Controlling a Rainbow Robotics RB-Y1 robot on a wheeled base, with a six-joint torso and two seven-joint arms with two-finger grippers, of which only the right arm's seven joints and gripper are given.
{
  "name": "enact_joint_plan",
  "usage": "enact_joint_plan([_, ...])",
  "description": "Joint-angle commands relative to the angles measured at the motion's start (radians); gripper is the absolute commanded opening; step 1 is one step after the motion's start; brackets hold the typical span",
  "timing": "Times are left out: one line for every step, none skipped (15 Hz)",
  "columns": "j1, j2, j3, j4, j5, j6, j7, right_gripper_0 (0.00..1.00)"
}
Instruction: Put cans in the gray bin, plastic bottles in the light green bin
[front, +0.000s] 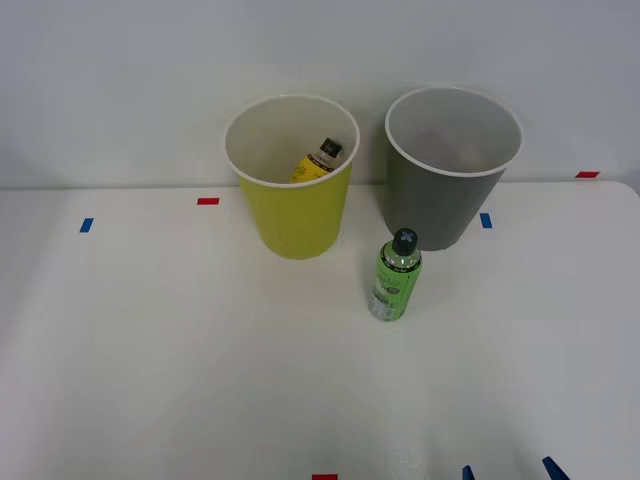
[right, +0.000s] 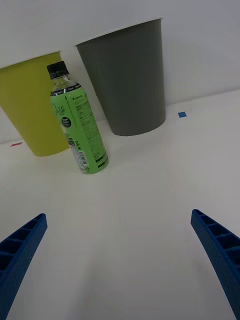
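You see yellow bottle (front: 318, 160) already inside light green bin (front: 297, 215); green bottle (front: 396, 277) upright on table (unbinned); right gripper (right: 120, 260) spread, empty

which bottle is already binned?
The yellow-labelled bottle, lying tilted inside the light green bin. The green bottle stands upright on the table in front of the bins, the open right gripper facing it.

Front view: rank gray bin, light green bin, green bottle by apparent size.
1-2. gray bin and light green bin: look alike, no ranking.
3. green bottle: clearly smallest, though nearer the camera.
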Motion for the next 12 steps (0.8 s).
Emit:
enact_joint_plan([-0.021,0.0,0.007,0.002,0.004,-0.01,0.098,1.0])
enact_joint_plan([-0.024,0.0,0.01,0.002,-0.008,0.01,0.141,1.0])
enact_joint_plan([-0.035,0.0,0.015,0.002,-0.024,0.033,0.193,1.0])
enact_joint_plan([-0.044,0.0,0.017,0.004,-0.027,0.047,0.23,1.0])
enact_joint_plan([-0.052,0.0,0.017,0.002,-0.031,0.065,0.259,1.0])
enact_joint_plan([-0.072,0.0,0.012,0.002,-0.03,0.093,0.269,1.0])
enact_joint_plan([-0.084,0.0,0.009,0.002,-0.03,0.113,0.261,1.0])
enact_joint_plan([-0.099,0.0,0.001,0.007,-0.025,0.116,0.252,1.0])
enact_joint_plan([-0.124,0.002,-0.006,0.031,-0.016,0.116,0.193,1.0])
enact_joint_plan([-0.142,0.003,-0.022,0.051,0.005,0.108,0.137,1.0])
enact_joint_plan([-0.159,0.005,-0.042,0.06,0.036,0.096,0.094,1.0])
enact_joint_plan([-0.173,0.005,-0.052,0.062,0.061,0.093,0.043,1.0])
